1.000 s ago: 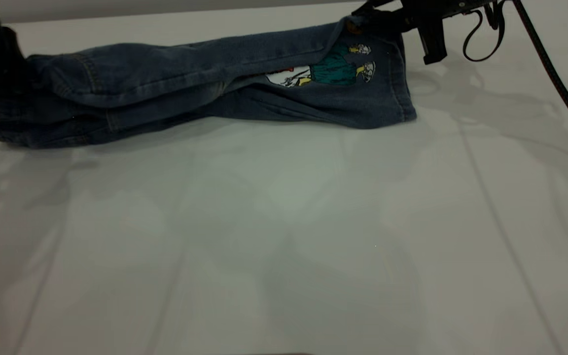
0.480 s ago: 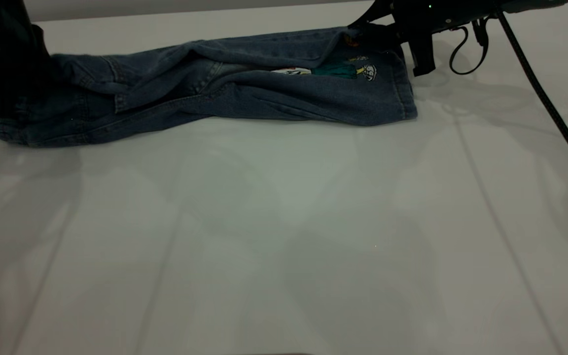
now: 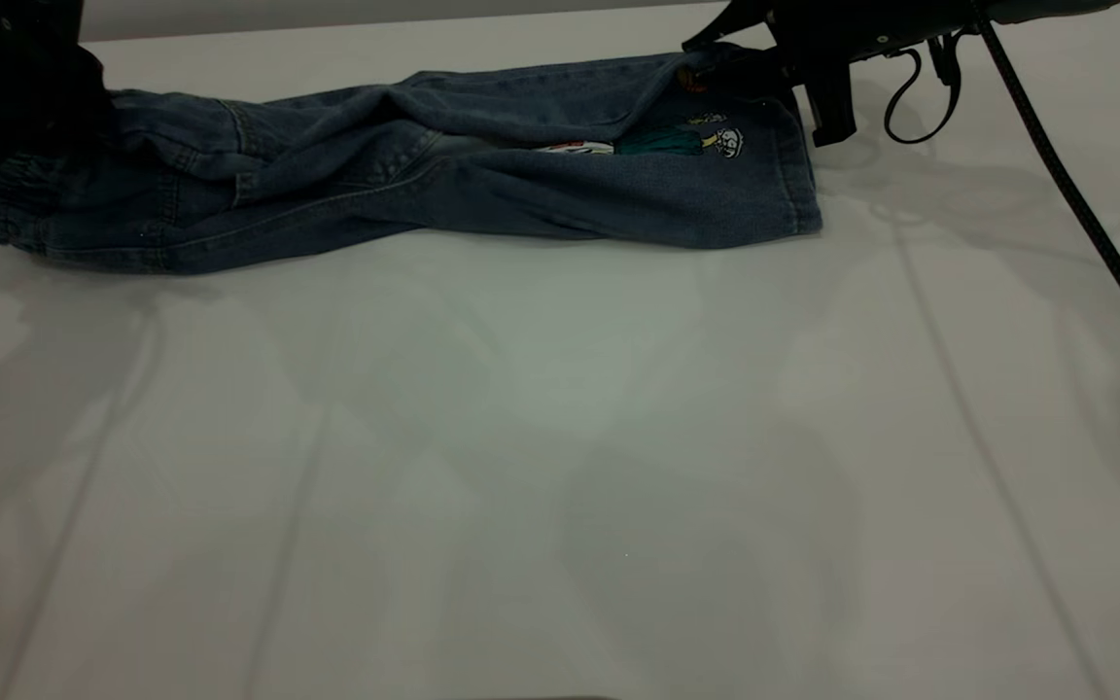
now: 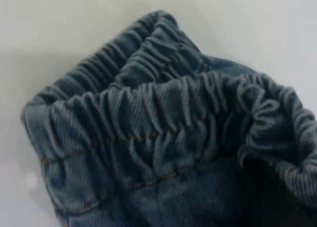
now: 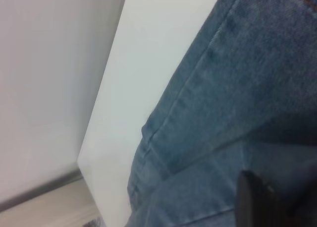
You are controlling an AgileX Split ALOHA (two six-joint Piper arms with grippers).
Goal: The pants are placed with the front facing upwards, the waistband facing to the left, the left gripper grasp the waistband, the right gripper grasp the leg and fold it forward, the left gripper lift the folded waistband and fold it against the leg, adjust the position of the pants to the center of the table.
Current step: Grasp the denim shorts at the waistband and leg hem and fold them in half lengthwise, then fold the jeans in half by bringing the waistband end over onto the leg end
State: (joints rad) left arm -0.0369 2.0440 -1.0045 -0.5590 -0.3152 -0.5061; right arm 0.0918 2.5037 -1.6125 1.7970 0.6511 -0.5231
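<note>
The blue denim pants (image 3: pixel 482 185) lie folded lengthwise along the far side of the white table (image 3: pixel 560 437). The waistband (image 3: pixel 6 204) points left and the leg hems (image 3: pixel 798 175) point right. My left gripper (image 3: pixel 25 97) sits over the far left corner, shut on the upper layer of the ruched waistband (image 4: pixel 163 113); its fingers are hidden by cloth. At the far right, my right gripper (image 3: pixel 730 53) is opening at the upper leg's far hem. One dark finger (image 5: pixel 255 202) shows against the denim (image 5: pixel 237 88).
A cartoon print (image 3: pixel 686 141) peeks out between the two legs. The right arm's black cable (image 3: pixel 1075 194) runs down over the table's right side. The table's far edge (image 5: pixel 99 138) lies just beyond the pants, with a wall behind it.
The left gripper carried the upper waist layer rightward and toward the far edge. The gathered waistband now shows at the left, and the upper leg covers more of the print. The right gripper barely moved.
</note>
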